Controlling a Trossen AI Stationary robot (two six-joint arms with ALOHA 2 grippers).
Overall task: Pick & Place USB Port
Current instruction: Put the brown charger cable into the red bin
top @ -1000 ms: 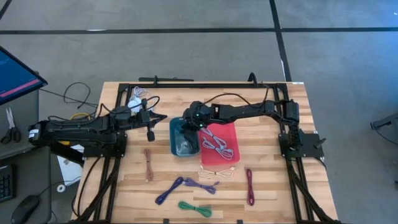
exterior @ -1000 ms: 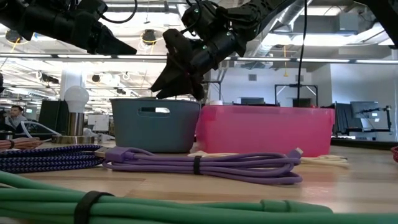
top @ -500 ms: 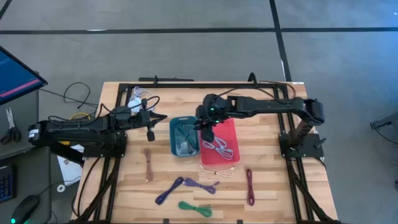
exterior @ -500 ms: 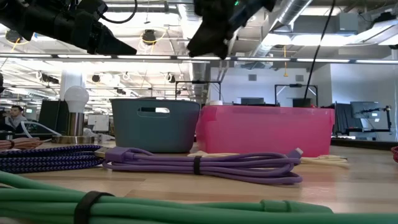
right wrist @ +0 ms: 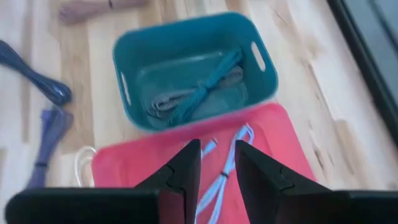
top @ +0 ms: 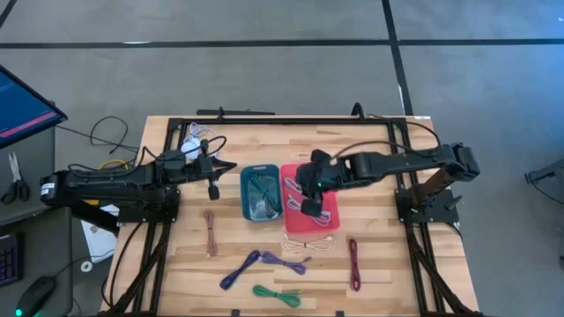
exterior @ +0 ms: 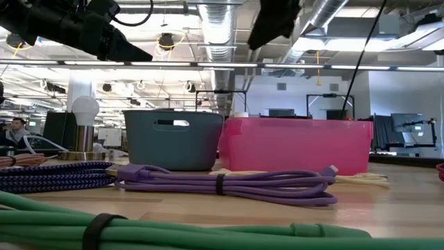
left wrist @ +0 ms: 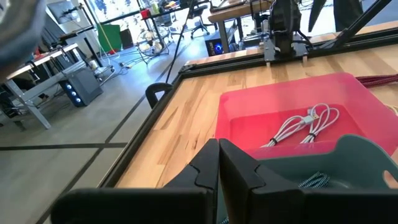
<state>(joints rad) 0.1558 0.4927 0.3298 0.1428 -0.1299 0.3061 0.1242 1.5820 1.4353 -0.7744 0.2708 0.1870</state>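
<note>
My right gripper hangs partly open and empty over the pink bin. A pale cable lies on that bin's floor. Left of it stands the teal bin, with a teal cable and a greyish one lying inside. My left gripper waits shut above the table, left of the teal bin, near the far edge. In the low view the right gripper is high above both bins.
Loose bundled cables lie on the near half of the table: brown, blue, purple, green, cream, maroon. Wires sit at the far left corner.
My right gripper has risen from the teal bin and swung toward the table's right, ending above the pink bin. The teal cable now shows lying in the teal bin. The left arm has kept still.
</note>
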